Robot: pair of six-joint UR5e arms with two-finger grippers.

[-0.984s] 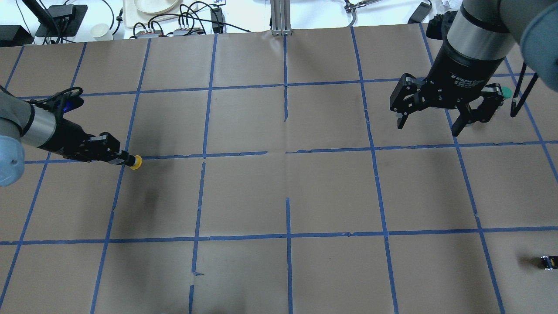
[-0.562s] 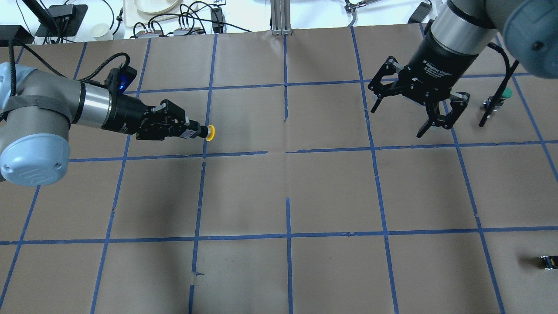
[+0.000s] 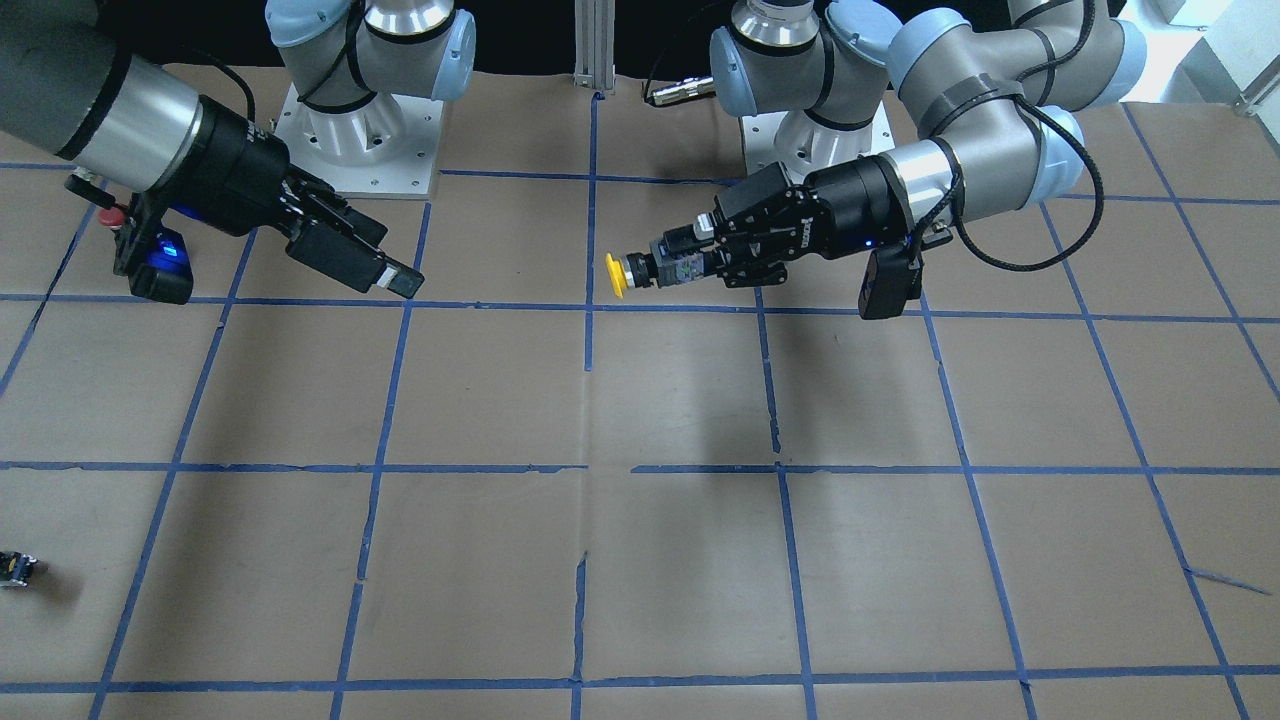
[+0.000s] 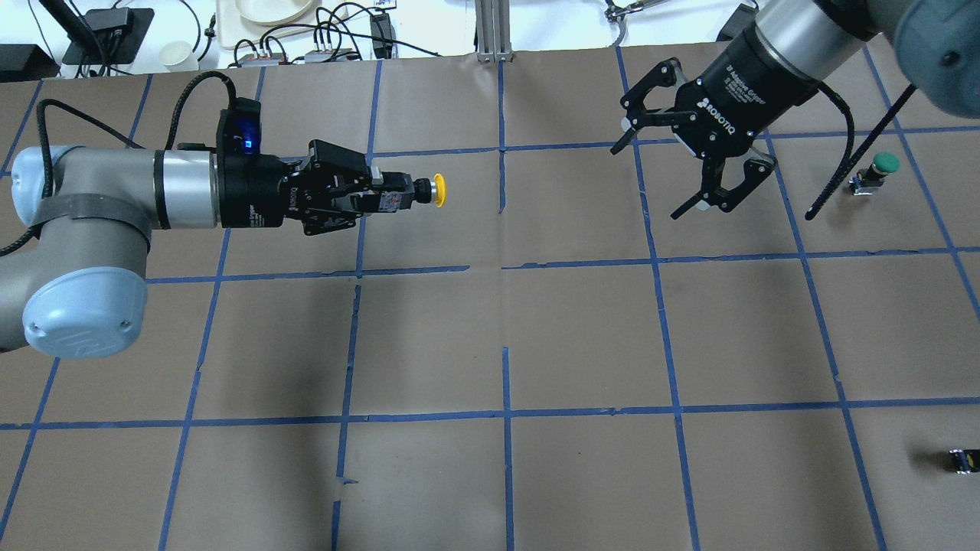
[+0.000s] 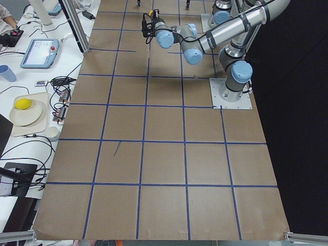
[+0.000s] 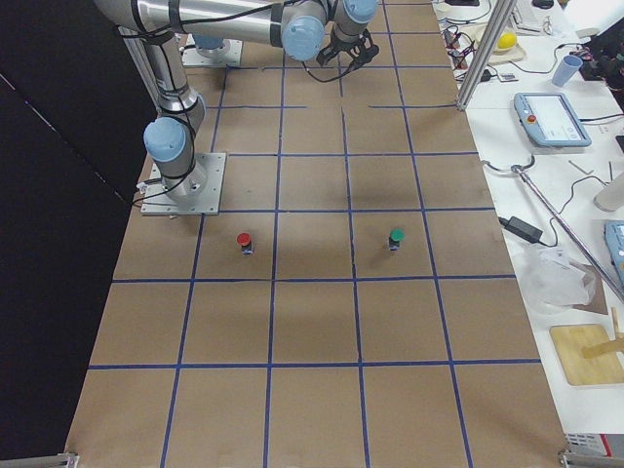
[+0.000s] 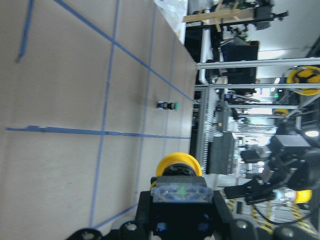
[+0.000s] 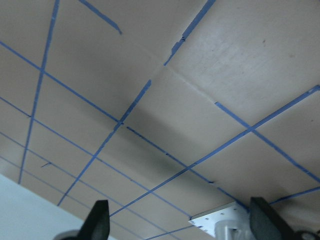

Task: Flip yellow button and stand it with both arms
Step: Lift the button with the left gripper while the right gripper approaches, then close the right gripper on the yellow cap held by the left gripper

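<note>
My left gripper point(image 4: 389, 193) is shut on the black and grey body of the yellow button point(image 4: 437, 190). It holds the button level above the table, cap pointing toward the table's middle. In the front-facing view the cap point(image 3: 614, 276) sticks out of the left gripper point(image 3: 690, 264). The left wrist view shows the button point(image 7: 178, 166) between the jaws. My right gripper point(image 4: 648, 181) is open and empty, in the air at the far right, apart from the button and facing it. It also shows in the front-facing view point(image 3: 396, 280). Its fingers point(image 8: 98, 220) stand wide apart.
A green-capped button point(image 4: 880, 169) stands at the far right, beyond the right gripper. A red-capped button point(image 6: 244, 241) stands near the right arm's base. The red-capped button's body shows at the near right edge of the top view. The table is brown paper with blue tape lines point(image 4: 504, 268).
My left arm has carried the yellow button up and to the right, toward the table's middle. My right gripper has moved left and turned, still open, uncovering the green-capped button.
</note>
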